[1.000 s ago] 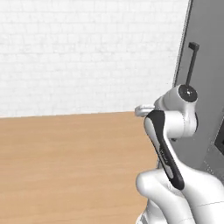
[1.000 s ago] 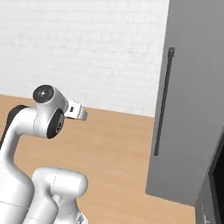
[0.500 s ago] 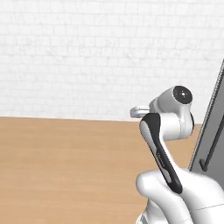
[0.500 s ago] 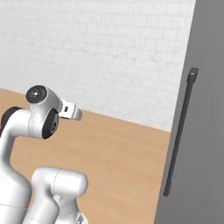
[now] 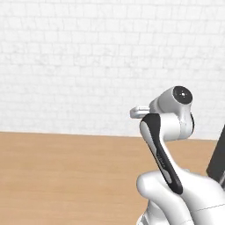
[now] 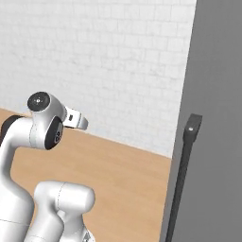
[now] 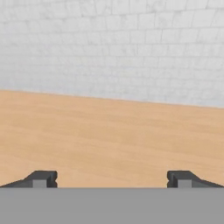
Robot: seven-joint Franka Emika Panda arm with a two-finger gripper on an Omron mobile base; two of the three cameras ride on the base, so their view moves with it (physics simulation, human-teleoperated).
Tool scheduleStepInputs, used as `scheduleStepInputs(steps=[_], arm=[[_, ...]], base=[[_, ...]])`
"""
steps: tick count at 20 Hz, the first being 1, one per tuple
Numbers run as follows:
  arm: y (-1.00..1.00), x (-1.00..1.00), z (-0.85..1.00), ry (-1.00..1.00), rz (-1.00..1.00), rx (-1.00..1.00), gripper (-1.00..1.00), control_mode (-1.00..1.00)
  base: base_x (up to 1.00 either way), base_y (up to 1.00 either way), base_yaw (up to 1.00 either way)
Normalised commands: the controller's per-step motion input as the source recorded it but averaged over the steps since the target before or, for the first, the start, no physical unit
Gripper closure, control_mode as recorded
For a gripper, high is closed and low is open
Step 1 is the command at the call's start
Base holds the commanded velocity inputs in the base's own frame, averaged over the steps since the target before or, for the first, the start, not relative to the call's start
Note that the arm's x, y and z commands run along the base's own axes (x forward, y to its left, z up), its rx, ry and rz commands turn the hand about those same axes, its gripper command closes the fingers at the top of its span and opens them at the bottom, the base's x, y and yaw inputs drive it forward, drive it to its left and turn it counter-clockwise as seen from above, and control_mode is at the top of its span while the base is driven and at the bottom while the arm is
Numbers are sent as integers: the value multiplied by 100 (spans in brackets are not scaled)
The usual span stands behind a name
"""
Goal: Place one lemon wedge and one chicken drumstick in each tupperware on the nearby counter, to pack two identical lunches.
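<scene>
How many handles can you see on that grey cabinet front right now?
1: a dark vertical bar handle on the grey cabinet front, at the right of the right base view. Others may lie outside the pictures.

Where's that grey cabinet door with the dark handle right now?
The grey door fills the right side of the right base view, its dark vertical handle low on its left edge, beside the wooden floor; a dark sliver shows at the left base view's right edge.
</scene>
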Motion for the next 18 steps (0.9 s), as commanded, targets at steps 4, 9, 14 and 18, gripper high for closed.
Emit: scheduleStepInputs(steps=[4,9,14,18], arm=[[0,0,0,0,0,0,-100,100],[0,0,0,0,0,0,-100,100],[0,0,0,0,0,0,-100,100],[0,0,0,0,0,0,-100,100]], base=[[100,0,-3],[100,6,-24],[84,20,-58],[12,2,-95]])
